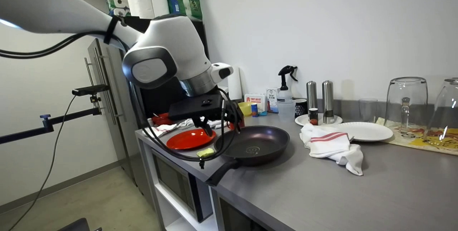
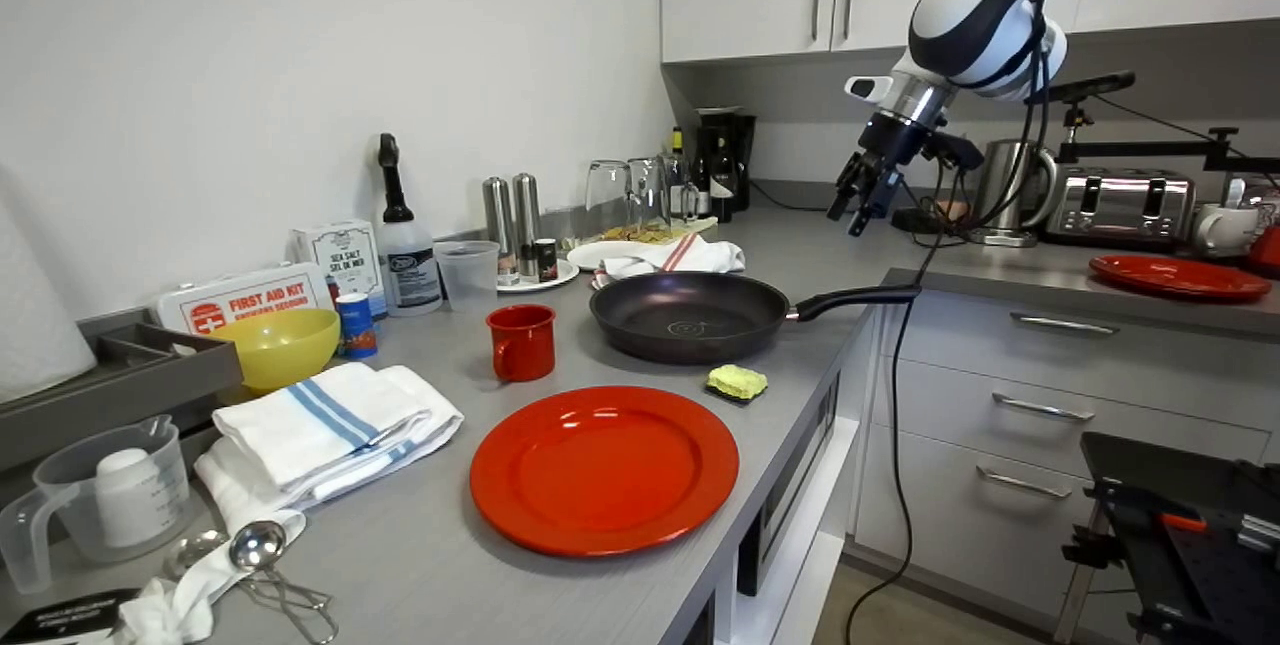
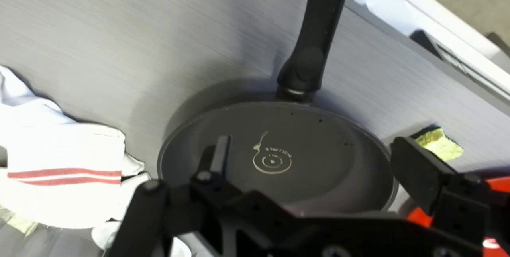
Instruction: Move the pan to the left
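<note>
Wrist view: pan point(image 3: 279, 153), central; handle point(image 3: 318, 38) at 12 to 1 o'clock; sponge point(image 3: 442, 145) at 3. Your gripper point(image 3: 312, 145): jaws spread wide, nothing held. Probable step: taking the handle. Straddle it near its root, then slide level, keeping off the sponge.

In an exterior view: pan flat on counter point(image 1: 322, 195); red plate point(image 1: 189, 138) at 9 o'clock.

In an exterior view: gripper point(image 2: 848, 221) at 2 o'clock from the pan, touching nothing; lower it first.

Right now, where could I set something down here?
The grey counter lies bare between the red-striped white cloth and the round black frying pan's handle. It's crowded around the yellow sponge, between pan and round red plate, and along the wall.
</note>
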Motion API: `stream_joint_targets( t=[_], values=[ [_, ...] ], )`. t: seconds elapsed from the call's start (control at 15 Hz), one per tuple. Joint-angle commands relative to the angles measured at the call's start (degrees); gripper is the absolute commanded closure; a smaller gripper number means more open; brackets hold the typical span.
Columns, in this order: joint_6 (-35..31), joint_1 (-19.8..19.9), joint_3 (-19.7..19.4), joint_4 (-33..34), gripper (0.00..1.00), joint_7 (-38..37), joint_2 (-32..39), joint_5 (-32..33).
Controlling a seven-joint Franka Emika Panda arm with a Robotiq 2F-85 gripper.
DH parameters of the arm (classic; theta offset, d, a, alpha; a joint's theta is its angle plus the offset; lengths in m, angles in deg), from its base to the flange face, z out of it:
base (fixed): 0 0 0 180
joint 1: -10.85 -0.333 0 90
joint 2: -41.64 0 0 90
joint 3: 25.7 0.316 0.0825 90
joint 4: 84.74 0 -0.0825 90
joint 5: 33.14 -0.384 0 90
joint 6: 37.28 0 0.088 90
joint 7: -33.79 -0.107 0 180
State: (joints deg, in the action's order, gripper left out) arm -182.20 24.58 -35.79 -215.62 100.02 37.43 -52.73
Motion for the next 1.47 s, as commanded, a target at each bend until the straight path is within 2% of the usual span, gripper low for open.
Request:
stream_joint_targets(
  t=[0.0, 0.27, 0.53, 0.73, 1.0, 1.4],
  values=[
    [2.39, -0.31, -0.51, -1.1, 0.0, -8.75, -2.03, 14.59],
    [7.06, -0.68, -0.76, -0.03, 0.0, -13.1, -2.56, 23.01],
    [11.09, -1.54, -0.62, 1.0, 0.0, -15.67, -3.17, 24.1],
    [8.72, -2.05, -0.23, 1.54, 0.0, -25.13, -2.89, 22.87],
    [6.62, -2.31, 0.03, 1.94, 0.0, -38.81, -2.5, 24.71],
    [8.76, -2.39, 0.21, 1.77, 0.0, -50.09, -3.05, 28.97]
  ],
)
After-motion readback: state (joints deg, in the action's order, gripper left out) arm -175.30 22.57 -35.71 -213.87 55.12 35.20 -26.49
